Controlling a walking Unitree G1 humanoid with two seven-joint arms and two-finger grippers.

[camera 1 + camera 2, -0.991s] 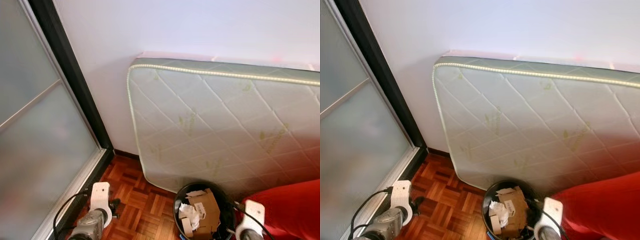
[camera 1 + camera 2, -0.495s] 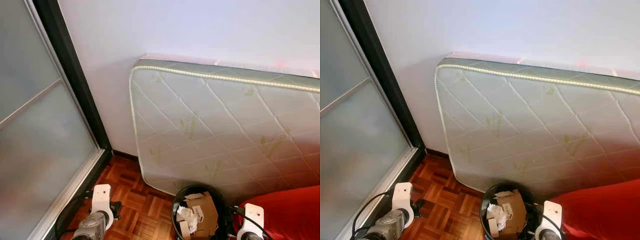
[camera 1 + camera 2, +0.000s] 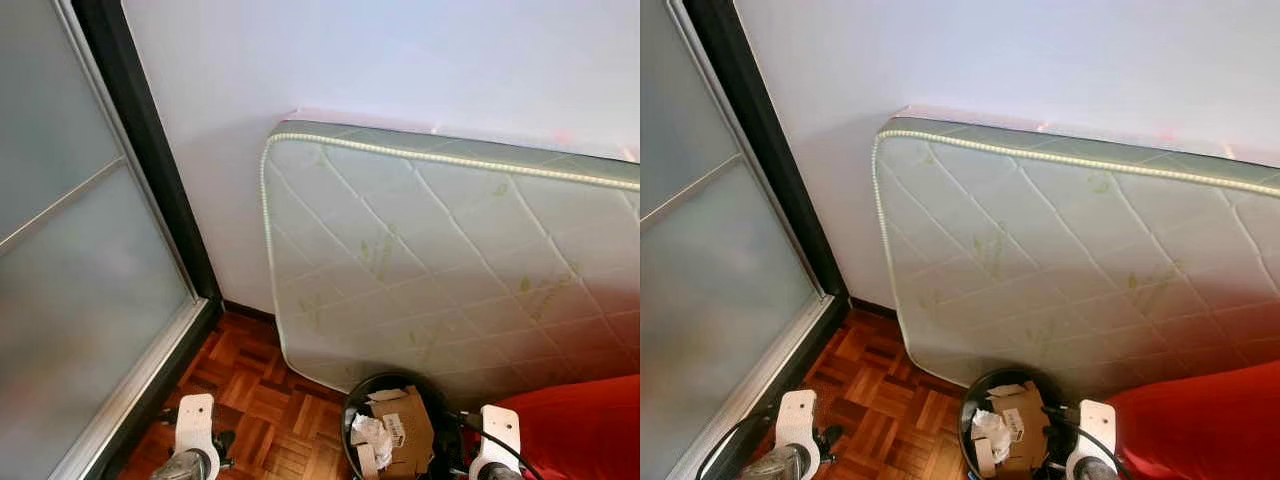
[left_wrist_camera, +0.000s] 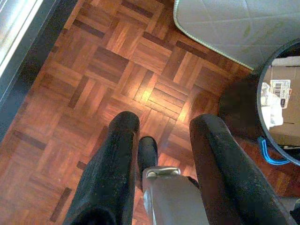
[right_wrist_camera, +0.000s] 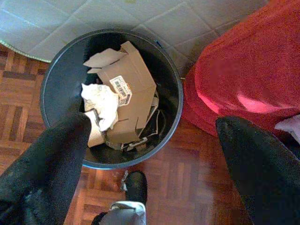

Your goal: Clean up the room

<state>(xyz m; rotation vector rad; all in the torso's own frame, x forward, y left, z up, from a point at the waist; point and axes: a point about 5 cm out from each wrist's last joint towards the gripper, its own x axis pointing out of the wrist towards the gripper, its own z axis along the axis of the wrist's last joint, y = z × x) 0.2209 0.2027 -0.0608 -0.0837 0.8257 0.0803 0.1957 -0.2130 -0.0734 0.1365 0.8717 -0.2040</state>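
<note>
The bin (image 5: 110,96) stood on the parquet floor (image 4: 93,84), against the mattress (image 3: 450,270) and beside the red cover (image 5: 243,65), holding a box (image 5: 129,89) and crumpled paper (image 5: 103,101). My right gripper (image 5: 150,140) hung above it, released and empty; my left gripper (image 4: 161,136) was likewise released. The rubbish looked light and soft; I would take the bin by its stiff rim

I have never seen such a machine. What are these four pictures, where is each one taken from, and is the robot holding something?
This is a walking humanoid robot. Two pictures come from its head, looking down at a mattress leaning on the wall, a black bin with cardboard and crumpled paper inside, and something red. The other two come from its wrists. The left claw hangs open over the wooden floor; the right claw is open above the bin. Neither holds anything.
</note>
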